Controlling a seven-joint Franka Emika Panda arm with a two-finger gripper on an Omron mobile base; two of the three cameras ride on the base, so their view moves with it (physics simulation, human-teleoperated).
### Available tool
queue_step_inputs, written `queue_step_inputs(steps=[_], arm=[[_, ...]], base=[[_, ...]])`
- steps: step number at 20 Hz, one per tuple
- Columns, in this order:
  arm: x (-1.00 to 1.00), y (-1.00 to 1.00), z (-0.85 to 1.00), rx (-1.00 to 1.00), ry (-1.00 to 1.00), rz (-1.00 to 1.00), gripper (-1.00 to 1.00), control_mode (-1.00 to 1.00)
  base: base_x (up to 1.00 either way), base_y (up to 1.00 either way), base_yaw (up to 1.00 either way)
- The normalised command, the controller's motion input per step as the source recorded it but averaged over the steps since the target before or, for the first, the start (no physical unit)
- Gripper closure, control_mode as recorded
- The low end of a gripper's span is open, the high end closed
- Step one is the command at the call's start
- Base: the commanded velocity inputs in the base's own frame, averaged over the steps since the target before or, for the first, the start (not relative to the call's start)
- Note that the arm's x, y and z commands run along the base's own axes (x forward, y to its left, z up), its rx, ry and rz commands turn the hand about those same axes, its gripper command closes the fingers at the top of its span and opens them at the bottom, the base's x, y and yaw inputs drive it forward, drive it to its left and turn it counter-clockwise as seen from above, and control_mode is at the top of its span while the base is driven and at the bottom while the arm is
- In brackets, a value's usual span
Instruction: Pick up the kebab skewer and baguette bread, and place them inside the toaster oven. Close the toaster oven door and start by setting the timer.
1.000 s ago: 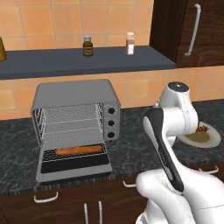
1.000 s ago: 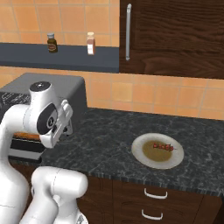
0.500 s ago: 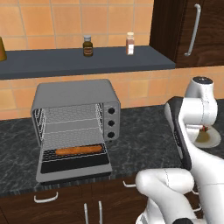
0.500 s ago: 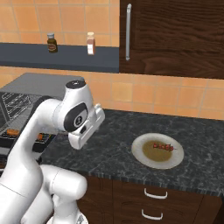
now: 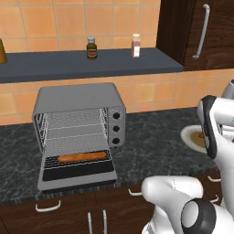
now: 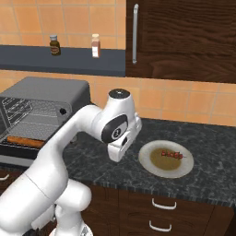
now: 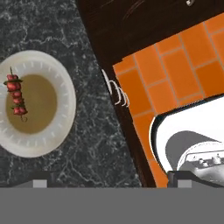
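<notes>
Kebab skewer [image 7: 15, 94] on plate [image 7: 61, 127] — well clear of open gripper [image 7: 109, 184].

Glossy white rounded arm [image 6: 69, 138] segments, dark grey joint discs (one capping the wrist).

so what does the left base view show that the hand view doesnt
Left base view: the toaster oven with its door folded down, the baguette bread lying on the rack, and two bottles on the shelf.

Hand view: the whole kebab skewer lying near the plate's edge, and the orange floor tiles below the counter.

Both: the white plate on the dark speckled counter.
</notes>
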Motion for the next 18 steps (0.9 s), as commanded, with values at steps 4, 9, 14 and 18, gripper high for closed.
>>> queue_step_inputs(steps=[4, 9, 14, 18], arm=[[0.28, -0.96, -0.20, 0.03, 0.00, 0.00, -1.00, -1.00], [0.51, -0.65, -0.21, 0.05, 0.00, 0.02, -1.00, -1.00], [0.66, -0.22, -0.24, 0.12, -0.05, 0.20, -1.00, -1.00], [0.60, -0.17, -0.37, 0.11, -0.01, 0.26, -1.00, -1.00]], base=[[0.00, 0.00, 0.00], [0.00, 0.00, 0.00], [0.00, 0.00, 0.00], [0.00, 0.00, 0.00]])
